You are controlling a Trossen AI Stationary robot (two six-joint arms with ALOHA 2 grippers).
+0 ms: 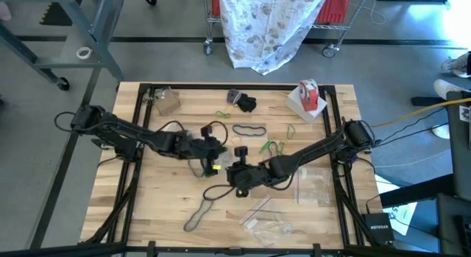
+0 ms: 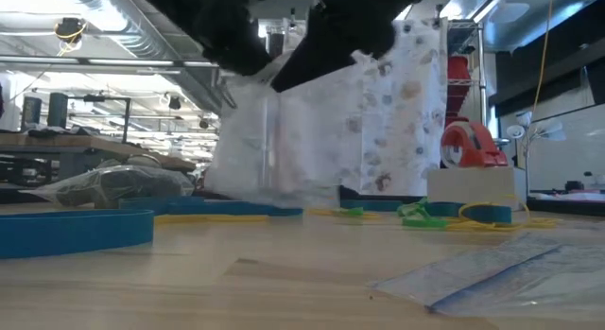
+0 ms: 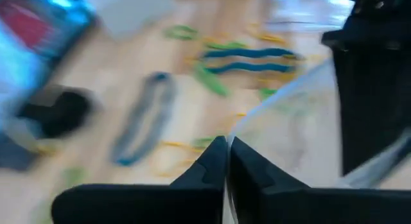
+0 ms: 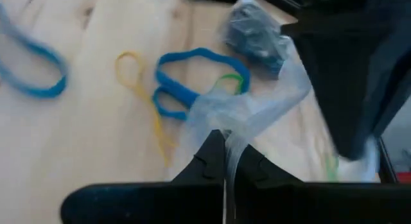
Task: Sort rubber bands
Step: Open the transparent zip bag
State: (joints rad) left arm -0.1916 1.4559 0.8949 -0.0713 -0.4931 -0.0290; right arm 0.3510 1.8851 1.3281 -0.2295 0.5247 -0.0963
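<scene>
A clear plastic bag (image 2: 274, 131) hangs between my two grippers near the table's middle. My left gripper (image 1: 211, 149) and my right gripper (image 1: 239, 174) are both shut on it. Loose rubber bands lie flat on the wood: a teal one (image 1: 249, 129), green ones (image 1: 272, 146) and a long dark loop (image 1: 199, 213); a black glove lies there too. In the right wrist view, blue bands (image 4: 186, 76), a yellow one (image 4: 138, 79) and a bag of dark bands (image 4: 253, 34) lie beyond the fingers. The left wrist view shows teal bands (image 3: 247, 59) and a dark loop (image 3: 144, 118). My left gripper pinches the clear bag's upper edge (image 3: 234, 131) between its two shut fingers; the bag is lifted and hangs below them (image 2: 241, 103). My right gripper pinches another part of the bag's upper edge (image 4: 234, 131) between its shut fingers; the film stretches away toward the other gripper.
A red-and-white tape roll on a white box (image 1: 309, 95) stands at the far right. More clear bags lie at the right (image 1: 313, 185) and near edge (image 1: 268, 226). A brown packet (image 1: 165, 102) lies far left. Black frame rails (image 1: 132, 161) border the table.
</scene>
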